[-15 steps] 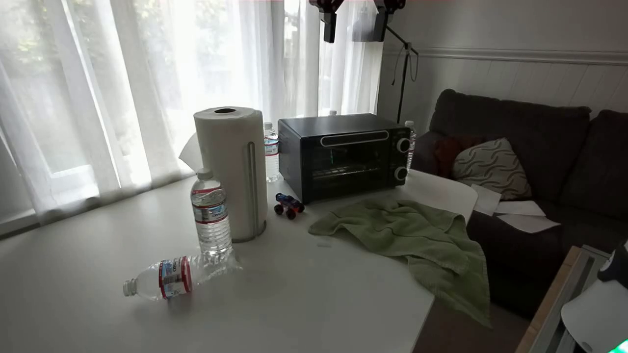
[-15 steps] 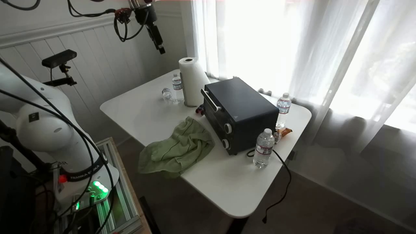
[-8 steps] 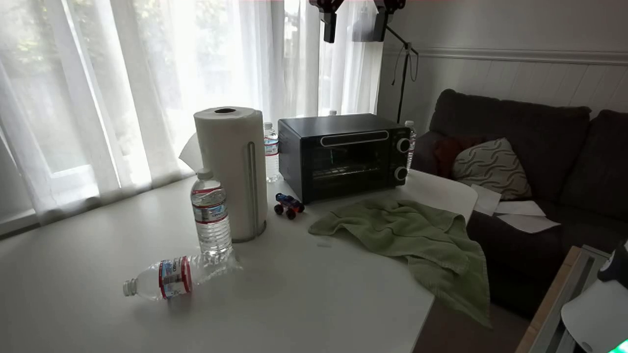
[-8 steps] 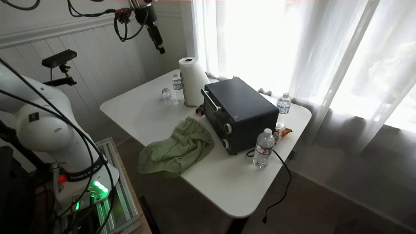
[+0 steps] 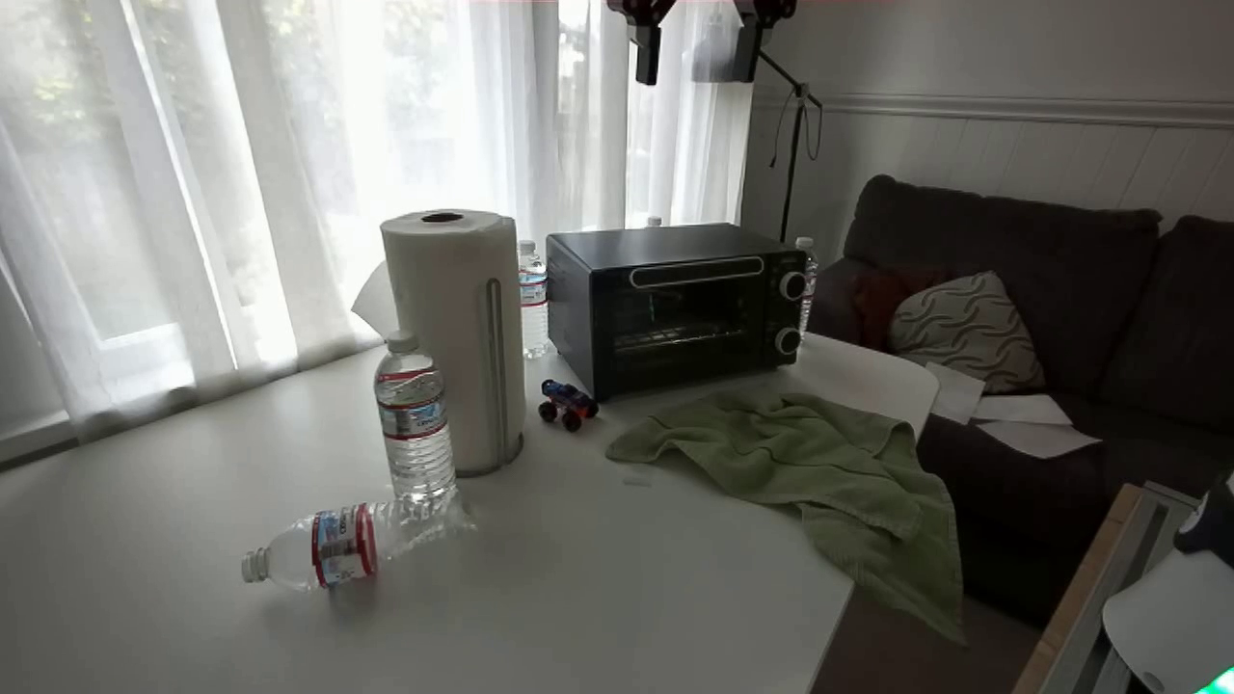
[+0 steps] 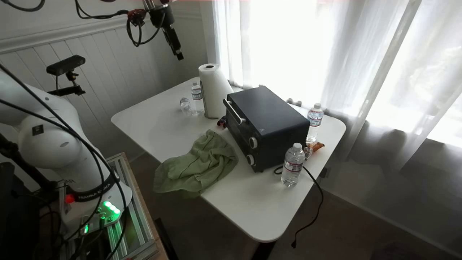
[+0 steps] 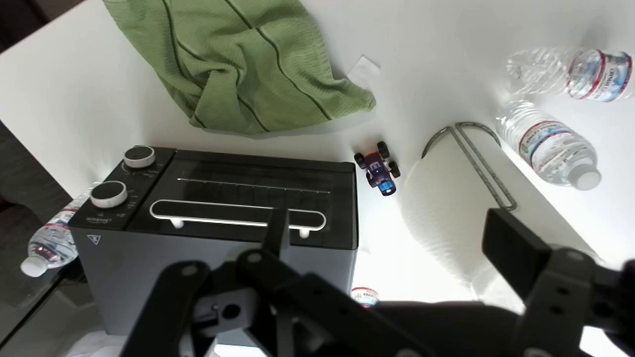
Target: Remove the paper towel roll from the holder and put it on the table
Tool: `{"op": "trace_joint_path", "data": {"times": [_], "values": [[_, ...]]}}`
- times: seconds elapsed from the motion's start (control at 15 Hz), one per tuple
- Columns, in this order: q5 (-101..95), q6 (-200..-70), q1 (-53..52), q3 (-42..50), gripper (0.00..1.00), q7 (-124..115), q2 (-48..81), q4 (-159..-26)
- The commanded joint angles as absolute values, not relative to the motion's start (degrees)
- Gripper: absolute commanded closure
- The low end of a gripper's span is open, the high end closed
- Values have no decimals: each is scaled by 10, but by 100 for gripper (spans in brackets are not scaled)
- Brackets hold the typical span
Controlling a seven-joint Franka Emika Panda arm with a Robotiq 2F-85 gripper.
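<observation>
tall white paper towel roll [image 5: 453, 310] looks light, squishy; i'd squeeze gently up top. black gripper [image 5: 697, 73] is spread, empty.

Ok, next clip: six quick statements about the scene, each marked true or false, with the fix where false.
1. The gripper is open and not touching the paper towel roll. True.
2. The paper towel roll is lying on its side. False: it stands upright on its holder.
3. A toy truck rests on the table near a front corner of the toaster oven. True.
4. The toaster oven stands wide open. False: its door is closed.
5. Every water bottle stands upright. False: one water bottle lies on its side.
6. A green towel hangs partly over the table's edge. True.
</observation>
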State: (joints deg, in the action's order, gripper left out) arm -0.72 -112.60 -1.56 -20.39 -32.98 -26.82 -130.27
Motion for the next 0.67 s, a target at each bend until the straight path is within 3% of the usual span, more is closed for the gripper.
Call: {"op": "trace_joint_path", "data": {"times": [0.0,0.6], "values": [[-6,-1125,-32,-211,0,-375,-235,-1274],[6,-1132,-50,-201,0,-524,-82,-1139]]}}
